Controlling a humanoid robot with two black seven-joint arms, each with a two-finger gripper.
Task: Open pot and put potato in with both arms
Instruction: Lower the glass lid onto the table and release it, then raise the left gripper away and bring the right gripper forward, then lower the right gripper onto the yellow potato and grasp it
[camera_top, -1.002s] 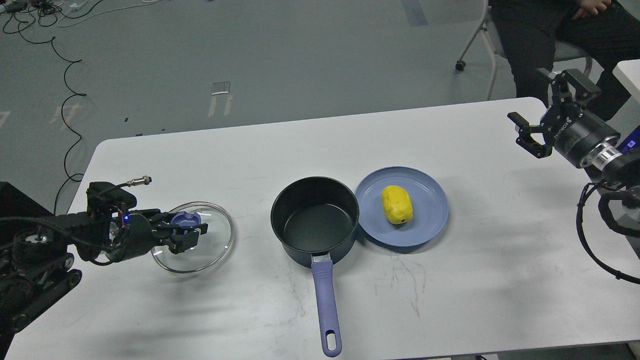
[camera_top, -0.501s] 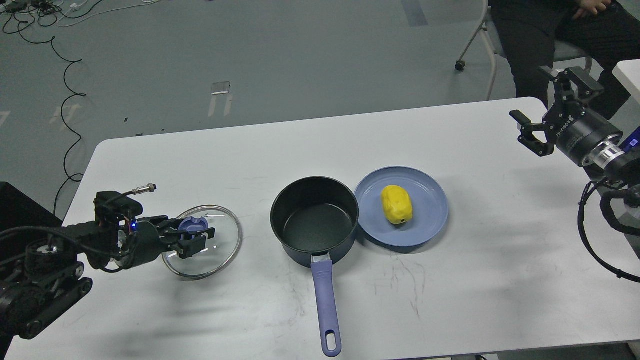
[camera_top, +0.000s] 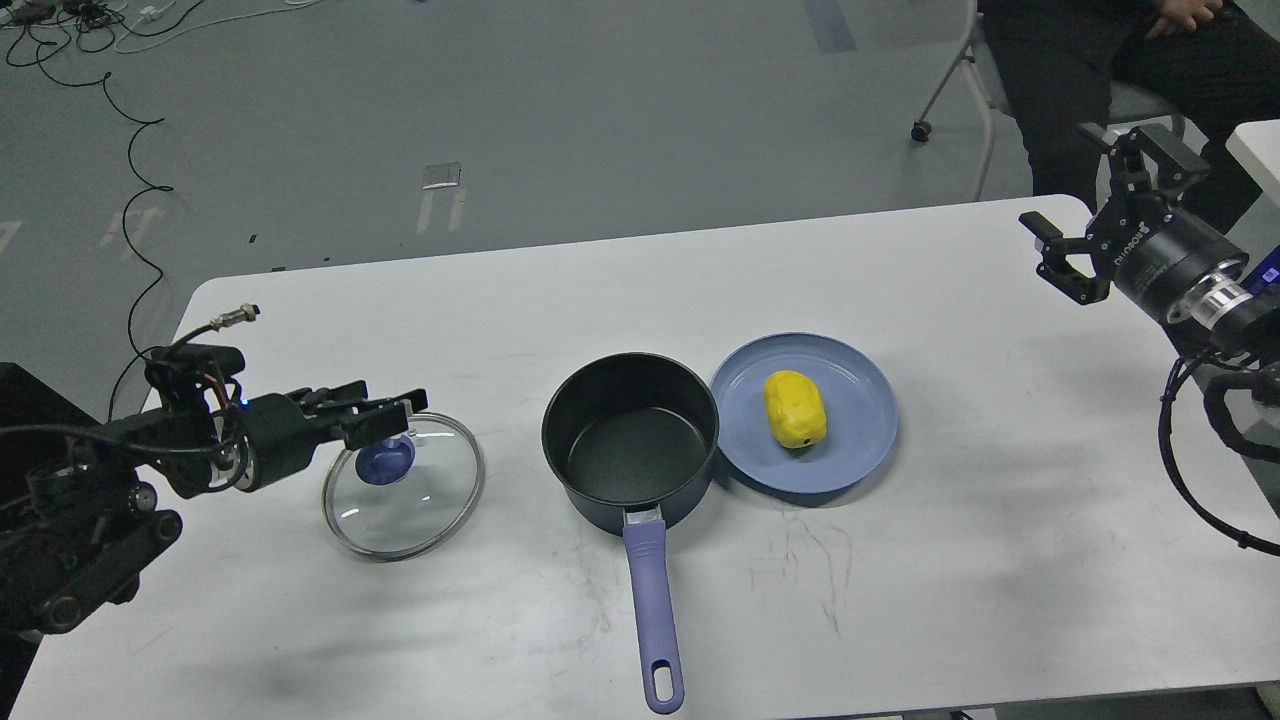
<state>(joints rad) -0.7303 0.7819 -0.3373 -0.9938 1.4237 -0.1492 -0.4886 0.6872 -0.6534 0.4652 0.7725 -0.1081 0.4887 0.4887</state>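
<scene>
Table: pot empty, potato on plate.

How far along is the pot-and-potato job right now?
Done: the pot is open, and its glass lid lies flat on the table to the left. In hand: nothing; the left end effector is just above the lid's blue knob, and the right end effector is open at the far right edge. Left: the potato sits on the blue plate, not yet picked up.
</scene>
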